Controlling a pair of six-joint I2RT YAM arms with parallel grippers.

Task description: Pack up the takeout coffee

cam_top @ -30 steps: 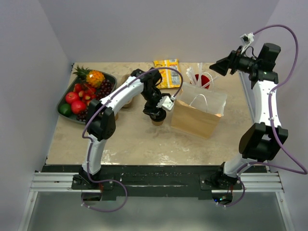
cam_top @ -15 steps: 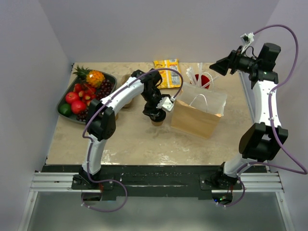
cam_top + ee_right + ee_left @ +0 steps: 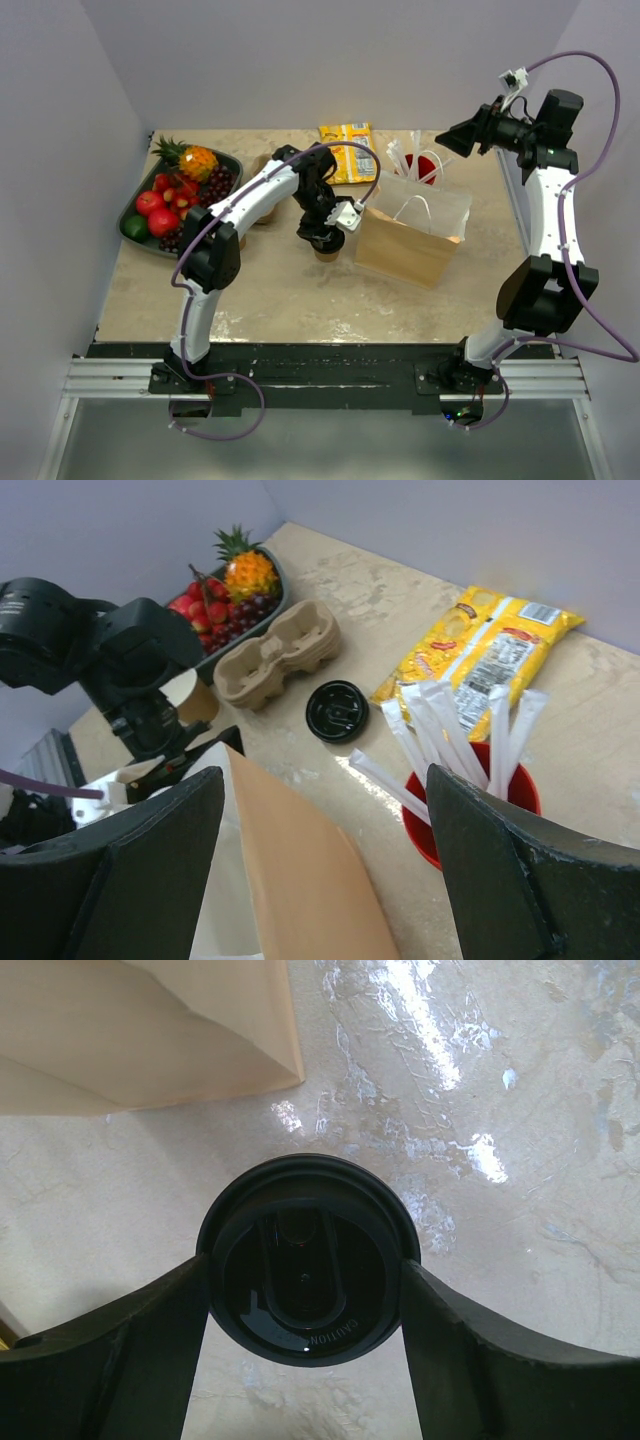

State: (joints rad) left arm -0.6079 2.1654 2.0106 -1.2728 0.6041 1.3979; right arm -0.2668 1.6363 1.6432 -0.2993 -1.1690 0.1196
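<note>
Although the small brown paper takeout coffee with the round black plastic lid (image 3: 305, 1260) sits between the fingers of the left gripper (image 3: 303, 1275), nothing is packed yet. The cup is upright at the pale marbled counter (image 3: 280, 300), just beside the left side of the open brown paper bag (image 3: 410, 245) and wholly outside it. In the left wrist view the two black fingers (image 3: 150, 1340) meet opposite sides of the lid's rim, so I judge this gripper closed on the cup at a fairly wide spread. Whether the cup's base has left the counter I cannot tell.

The right gripper (image 3: 322, 780) hangs high over the far right of the counter, its fingers spread wide with nothing between them, well apart from the bag.

As I read it, the grasp is the only step made. What remains is the larger part: raising the cup clear of the bag's edge, carrying it over the open mouth, lowering it upright inside and letting go. No cup shows inside the bag, and its mouth stands open to receive one.
</note>
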